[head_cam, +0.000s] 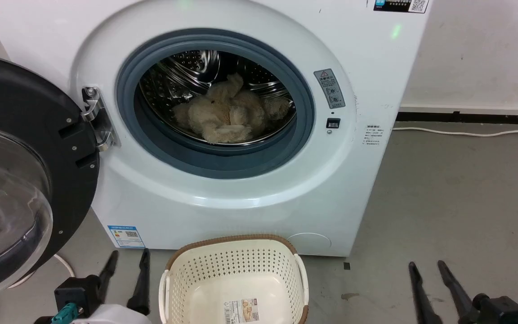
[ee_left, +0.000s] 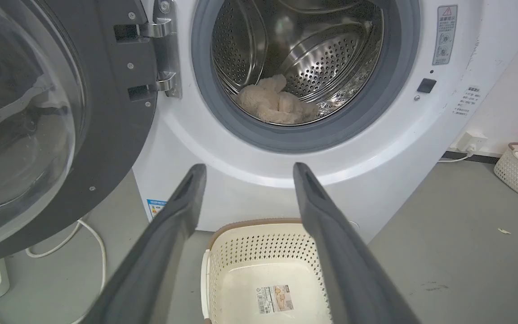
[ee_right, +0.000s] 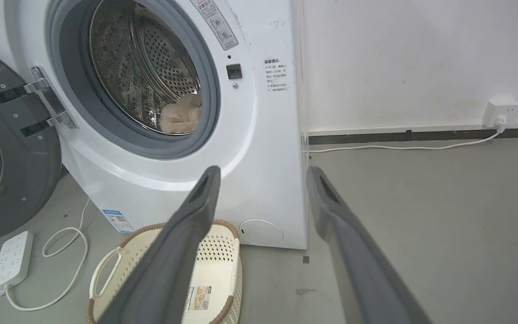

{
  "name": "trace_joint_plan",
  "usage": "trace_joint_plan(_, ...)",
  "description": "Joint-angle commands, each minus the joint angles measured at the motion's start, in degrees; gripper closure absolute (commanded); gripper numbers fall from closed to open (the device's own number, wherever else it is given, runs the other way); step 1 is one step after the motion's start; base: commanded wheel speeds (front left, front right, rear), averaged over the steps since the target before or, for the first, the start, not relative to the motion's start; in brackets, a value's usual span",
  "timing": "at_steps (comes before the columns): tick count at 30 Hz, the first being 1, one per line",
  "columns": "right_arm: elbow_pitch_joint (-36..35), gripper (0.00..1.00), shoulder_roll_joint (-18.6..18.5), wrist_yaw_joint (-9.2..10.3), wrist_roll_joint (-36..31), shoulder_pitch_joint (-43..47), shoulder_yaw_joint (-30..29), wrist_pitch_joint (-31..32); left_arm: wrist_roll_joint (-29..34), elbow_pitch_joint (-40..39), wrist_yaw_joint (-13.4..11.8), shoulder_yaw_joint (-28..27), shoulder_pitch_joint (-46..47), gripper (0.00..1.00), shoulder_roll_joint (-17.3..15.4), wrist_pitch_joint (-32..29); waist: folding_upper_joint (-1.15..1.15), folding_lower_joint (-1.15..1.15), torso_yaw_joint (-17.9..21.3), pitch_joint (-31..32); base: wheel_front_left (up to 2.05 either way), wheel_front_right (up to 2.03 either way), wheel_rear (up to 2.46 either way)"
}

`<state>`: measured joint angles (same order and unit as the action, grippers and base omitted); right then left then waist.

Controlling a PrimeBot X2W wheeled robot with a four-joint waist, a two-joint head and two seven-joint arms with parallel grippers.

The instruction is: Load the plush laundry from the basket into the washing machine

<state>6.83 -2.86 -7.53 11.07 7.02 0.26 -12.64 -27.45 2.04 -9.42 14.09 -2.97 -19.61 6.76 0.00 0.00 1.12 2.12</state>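
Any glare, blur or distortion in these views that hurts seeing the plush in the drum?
Head view: even light, plush laundry sharp in the drum, green flare spots on the washing machine. Left wrist view: door glass reflects the room; drum steel glints; left gripper soft-edged. Right wrist view: plush half hidden behind the gasket; right gripper soft too.

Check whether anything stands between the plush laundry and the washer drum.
Nothing visible does: the plush laundry already lies inside the drum of the washing machine, the door hangs open at the left, and the basket is empty.
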Motion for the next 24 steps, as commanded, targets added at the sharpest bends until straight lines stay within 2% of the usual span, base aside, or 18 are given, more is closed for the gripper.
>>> trace_joint_plan(1, 0.0, 1.00, 0.0, 0.00, 0.0, 0.0, 0.0, 0.0, 0.0, 0.0, 0.0, 0.0, 0.0, 1.00, 0.0, 0.0, 0.00, 0.00, 0.0, 0.0, 0.00, 0.00, 0.00)
trace_joint_plan(24, -1.1, 1.00, 0.0, 0.01, -1.8, -1.1, -0.1, 2.0, 4.4, -0.3, 1.5, -2.2, 0.5, 1.00, 2.8, -1.1, 0.00, 0.00, -0.2, -0.3, 0.00, 0.00, 0.00)
